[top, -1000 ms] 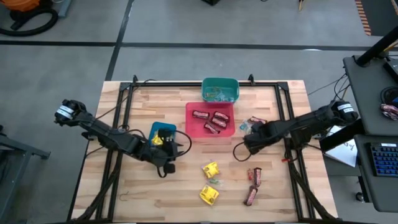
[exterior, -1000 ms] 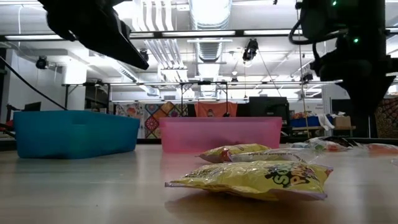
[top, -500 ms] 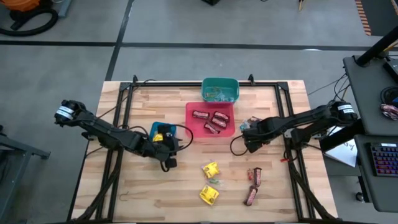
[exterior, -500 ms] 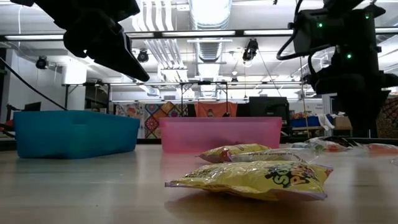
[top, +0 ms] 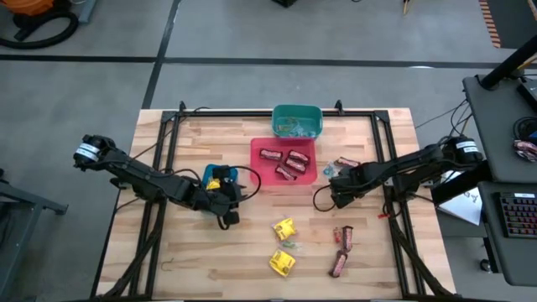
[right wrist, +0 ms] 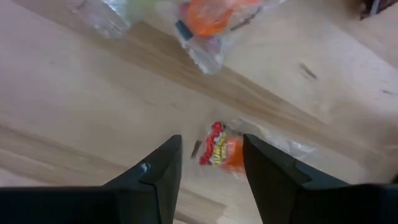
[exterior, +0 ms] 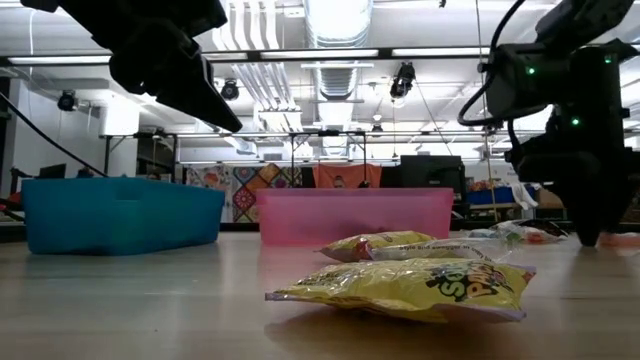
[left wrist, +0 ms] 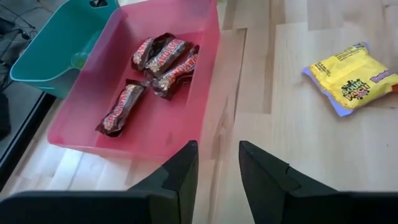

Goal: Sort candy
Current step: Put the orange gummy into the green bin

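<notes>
— Since a second ago the right gripper [top: 329,195] has dropped close to the table, just right of the red bin [top: 284,161], and the left gripper [top: 225,195] has shifted a little toward that bin from the blue bin [top: 220,173].

— Where is the candy?

— Brown bars [left wrist: 155,65] lie in the red bin, small pieces in the teal bin [top: 297,121]. Two yellow packets [top: 284,228] and a few dark bars [top: 341,249] lie loose on the table [top: 193,260]. A small red-and-orange wrapped sweet [right wrist: 219,149] sits directly between the right gripper's spread fingers [right wrist: 160,171].

— And the left one?

— Its fingers [left wrist: 180,177] stand slightly apart, pinching nothing.
</notes>
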Robot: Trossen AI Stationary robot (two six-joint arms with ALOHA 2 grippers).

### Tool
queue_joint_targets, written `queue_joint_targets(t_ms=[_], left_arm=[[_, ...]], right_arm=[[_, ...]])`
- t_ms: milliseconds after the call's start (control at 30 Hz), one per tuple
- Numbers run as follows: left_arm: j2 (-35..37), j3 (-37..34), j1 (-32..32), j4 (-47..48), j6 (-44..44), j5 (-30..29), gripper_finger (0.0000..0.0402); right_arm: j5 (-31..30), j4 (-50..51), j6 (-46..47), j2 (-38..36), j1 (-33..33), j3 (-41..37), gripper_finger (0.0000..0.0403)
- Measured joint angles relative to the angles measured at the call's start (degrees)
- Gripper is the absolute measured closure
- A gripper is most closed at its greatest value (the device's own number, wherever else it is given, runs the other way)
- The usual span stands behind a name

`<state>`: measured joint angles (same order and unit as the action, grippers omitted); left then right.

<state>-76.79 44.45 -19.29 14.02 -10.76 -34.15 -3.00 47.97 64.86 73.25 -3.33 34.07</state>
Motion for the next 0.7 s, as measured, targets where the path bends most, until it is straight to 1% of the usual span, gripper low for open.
queue_joint_targets(t_ms=[133, 333, 433, 500, 700], left_arm=[[0.0, 0.0, 0.0, -0.1, -0.2, -1.4, 0.0302], [0.0, 0.0, 0.0, -0.1, -0.2, -1.4, 0.0302], [0.0, 0.0, 0.0, -0.2, -0.2, -1.4, 0.0302], [0.0, 0.0, 0.0, -0.2, -0.2, -1.4, 0.0302], [0.0, 0.0, 0.0, -0.5, -0.5, -1.3, 0.0302]], right_arm=[[0.0, -2.3, 0.1, -0.1, 0.0, -1.0, 0.0267], [0.3, -2.3, -0.5, 0.0, 0.0, -0.2, 0.0346], [0.2, -2.0, -2.5, 0.0, 0.0, 1.2, 0.0382], [0.4, -1.2, -4.0, 0.0, 0.0, 2.6, 0.0390], [0.3, 4.4, -8.8, -0.3, 0.0, 10.2, 0.0391]])
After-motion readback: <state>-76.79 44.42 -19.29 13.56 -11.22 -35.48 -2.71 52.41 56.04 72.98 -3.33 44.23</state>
